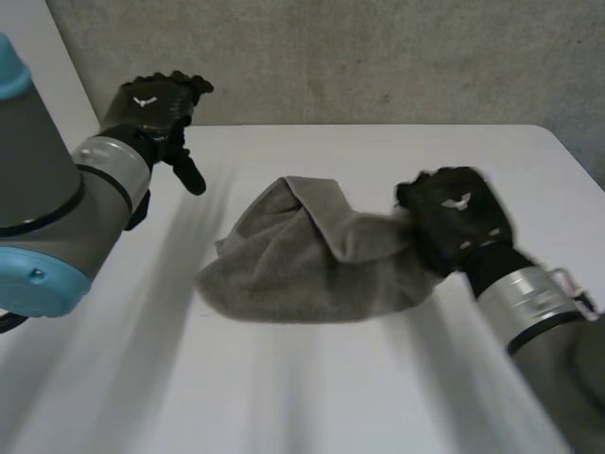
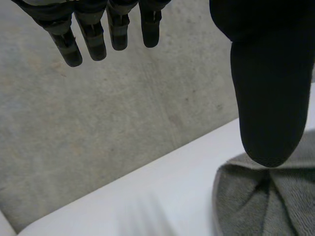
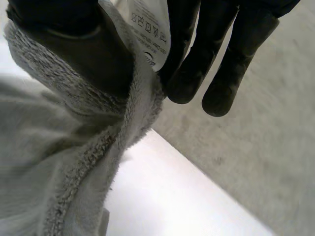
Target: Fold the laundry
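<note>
Right hand [image 1: 456, 222] clamped on the right end of the grey towel [image 1: 302, 265]. In the right wrist view the thumb [image 3: 69, 44] pinches the fuzzy edge against the fingers [image 3: 221, 59], with a white care label [image 3: 150, 29] showing between them. Towel lies crumpled mid-counter, a folded flap across its top, and its right end is bunched up into the hand. Left hand [image 1: 156, 109] is at the counter's [image 1: 312, 388] far left, raised and off the towel. Its fingers [image 2: 93, 34] are straight and spread, holding nothing. The towel's near edge shows just past its thumb in the left wrist view. Grey wall [image 1: 378, 57] behind the counter.
</note>
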